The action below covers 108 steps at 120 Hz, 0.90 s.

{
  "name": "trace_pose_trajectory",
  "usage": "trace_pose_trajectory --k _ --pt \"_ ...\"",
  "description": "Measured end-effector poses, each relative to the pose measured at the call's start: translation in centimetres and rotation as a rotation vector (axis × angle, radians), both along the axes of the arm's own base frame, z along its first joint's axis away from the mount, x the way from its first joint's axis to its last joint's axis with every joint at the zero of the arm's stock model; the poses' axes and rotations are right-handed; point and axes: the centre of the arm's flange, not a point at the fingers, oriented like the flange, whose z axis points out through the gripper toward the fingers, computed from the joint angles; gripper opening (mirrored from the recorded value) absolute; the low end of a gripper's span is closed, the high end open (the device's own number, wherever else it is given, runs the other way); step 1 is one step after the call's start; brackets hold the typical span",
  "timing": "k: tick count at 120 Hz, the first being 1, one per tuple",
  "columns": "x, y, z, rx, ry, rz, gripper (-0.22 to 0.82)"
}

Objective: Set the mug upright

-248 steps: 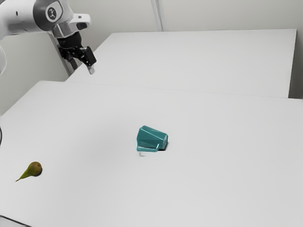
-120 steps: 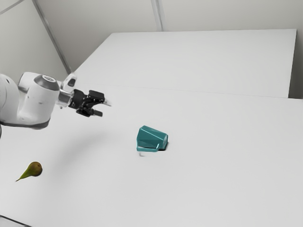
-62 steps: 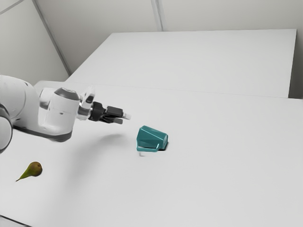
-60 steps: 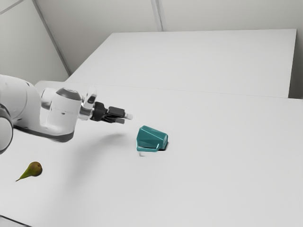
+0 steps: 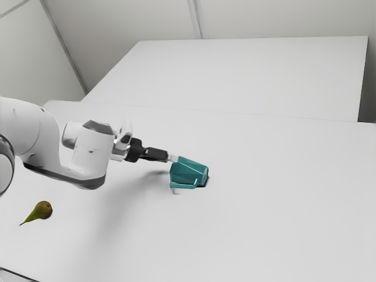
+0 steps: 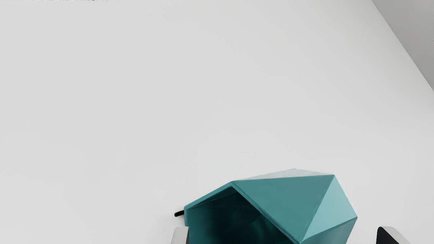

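The teal faceted mug (image 5: 189, 172) lies on its side on the white table, its handle toward the exterior view's bottom edge. My gripper (image 5: 173, 158) has come in low from the exterior view's left, its tips right by the mug's mouth end. In the wrist view the mug (image 6: 281, 203) shows its dark open mouth, lying between the widely spaced fingertips of my gripper (image 6: 282, 235). The gripper is open; whether a finger touches the rim cannot be told.
A green-brown pear (image 5: 42, 210) lies on the table (image 5: 264, 223) at the exterior view's lower left, in front of the arm. Behind is another white surface (image 5: 247, 70), with pale walls beyond it.
My arm has swung down from the exterior view's upper left and moved toward its right, bringing the gripper up to the mug. The mug and pear have stayed where they were.
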Motion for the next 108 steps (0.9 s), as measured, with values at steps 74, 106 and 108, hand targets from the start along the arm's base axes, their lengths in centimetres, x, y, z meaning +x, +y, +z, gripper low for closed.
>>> trace_pose_trajectory --k 74,106,108 --pt "-1.1 -5.7 -1.3 0.035 -0.046 -0.066 0.45" --pt "-1.1 -6.9 0.0 0.044 -0.082 -0.077 0.32" --pt "-1.1 -7.0 0.0 0.044 -0.083 -0.077 0.32"
